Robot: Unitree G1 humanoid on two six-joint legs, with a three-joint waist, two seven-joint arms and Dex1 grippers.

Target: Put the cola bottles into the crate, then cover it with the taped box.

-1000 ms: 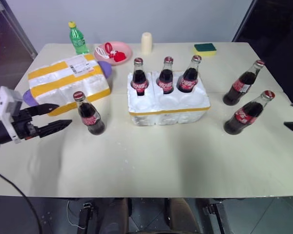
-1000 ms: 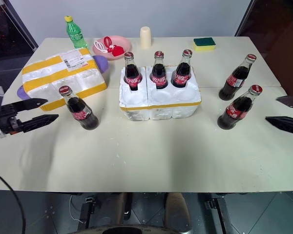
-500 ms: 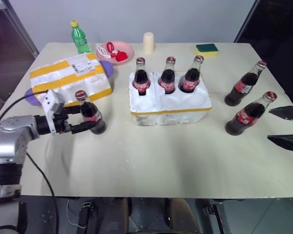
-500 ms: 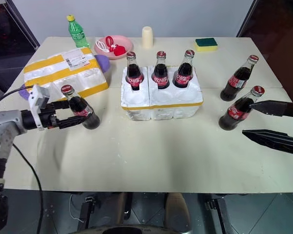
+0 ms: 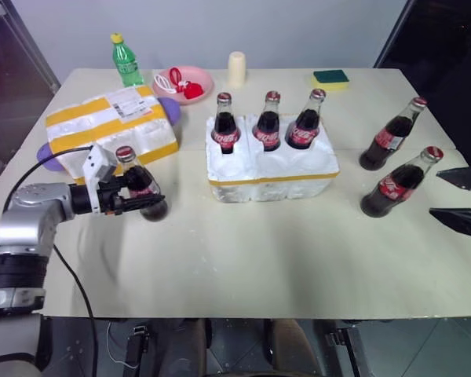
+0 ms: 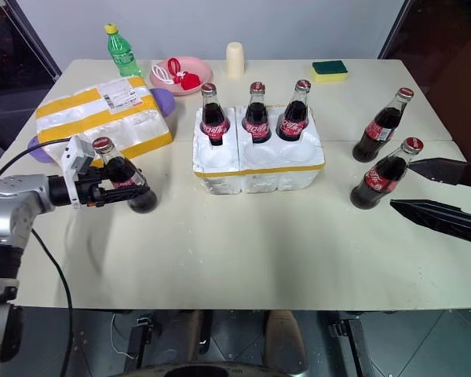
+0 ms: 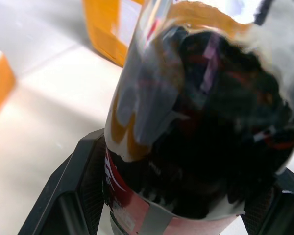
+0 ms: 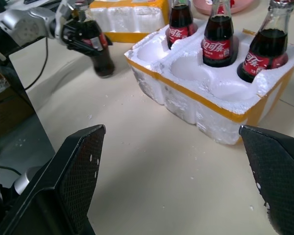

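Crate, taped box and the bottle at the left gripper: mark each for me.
crate (image 6: 259, 170), right eye view, front wall at the yellow band.
taped box (image 5: 102, 133), left eye view, top face.
bottle at the left gripper (image 6: 138, 196), right eye view, lower body.

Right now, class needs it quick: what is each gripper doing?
Left gripper: jaws around the cola bottle on the table, closing.
Right gripper: open, holding nothing.

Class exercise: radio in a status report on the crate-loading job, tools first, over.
Left tool around a cola bottle beside the taped box; right tool open near two more. Crate: three bottles in, front wells vacant. Path clear.
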